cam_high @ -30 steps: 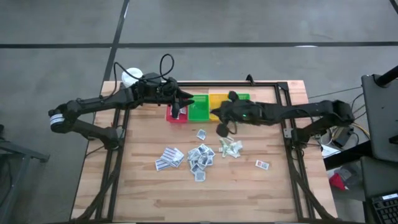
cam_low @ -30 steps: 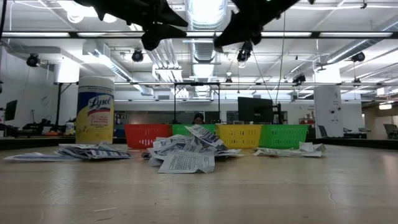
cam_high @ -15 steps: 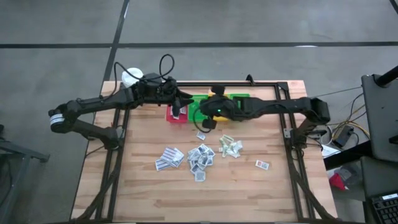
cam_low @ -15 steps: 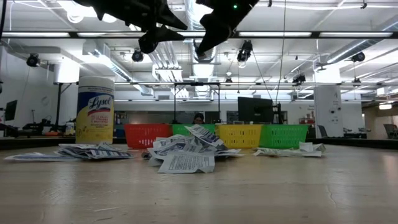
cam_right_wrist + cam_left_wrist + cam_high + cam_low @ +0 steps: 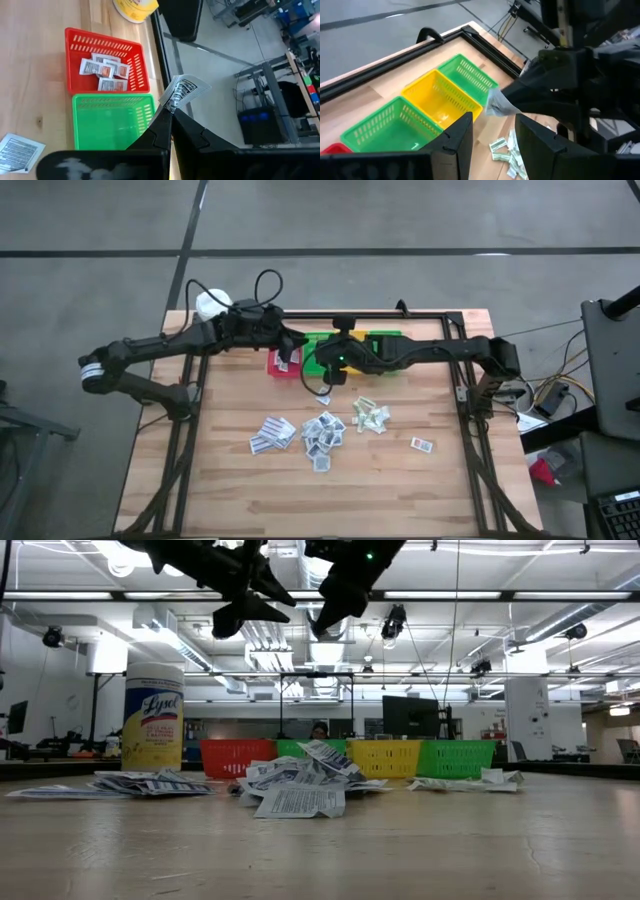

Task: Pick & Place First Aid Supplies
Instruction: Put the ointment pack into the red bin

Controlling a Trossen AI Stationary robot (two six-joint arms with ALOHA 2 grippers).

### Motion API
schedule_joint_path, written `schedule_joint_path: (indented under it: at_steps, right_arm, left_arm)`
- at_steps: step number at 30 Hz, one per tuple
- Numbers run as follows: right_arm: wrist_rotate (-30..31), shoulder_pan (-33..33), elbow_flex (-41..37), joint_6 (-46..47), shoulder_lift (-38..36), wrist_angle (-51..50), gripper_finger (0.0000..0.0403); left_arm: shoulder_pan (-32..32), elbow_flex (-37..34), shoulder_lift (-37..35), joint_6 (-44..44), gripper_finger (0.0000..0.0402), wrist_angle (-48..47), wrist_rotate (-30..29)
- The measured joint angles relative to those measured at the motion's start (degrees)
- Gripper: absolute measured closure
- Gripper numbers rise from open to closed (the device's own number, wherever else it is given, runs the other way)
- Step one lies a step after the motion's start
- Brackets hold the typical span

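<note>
Pinching a white printed sachet (image 5: 183,91) between closed fingers, the right gripper (image 5: 323,376) hangs above the green bin (image 5: 318,354), beside the red bin (image 5: 102,58) that holds several red-printed sachets (image 5: 104,70). Fingers of the left gripper (image 5: 291,352) stand apart with nothing between them, over the red bin. More sachets (image 5: 322,430) lie heaped mid-table (image 5: 400,480), one alone (image 5: 421,444) off to the right. A yellow wipes canister (image 5: 152,717) stands at the table's far left corner.
</note>
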Motion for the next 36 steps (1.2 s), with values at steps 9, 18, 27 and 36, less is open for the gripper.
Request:
schedule_joint_path:
  at_steps: [9,18,27,36]
  right_arm:
    - [-3.71,0.03,-0.02,-0.8,0.14,-0.75,0.0394]
    - [-3.78,-0.01,-0.52,-0.65,0.14,-1.06,0.0394]
    - [-3.8,-0.23,-0.55,-0.67,0.14,-1.68,0.0394]
    - [-4.24,-0.27,-0.59,-0.67,0.14,-1.84,0.0394]
  left_arm:
    - [0.1,0.0,3.79,-3.94,0.0258,1.9,1.12]
    - [0.23,0.0,4.06,-7.86,0.0216,5.56,1.71]
    - [0.12,0.0,4.36,-9.59,0.0204,5.44,4.73]
    - [0.12,0.0,6.58,-13.78,0.0204,5.52,4.95]
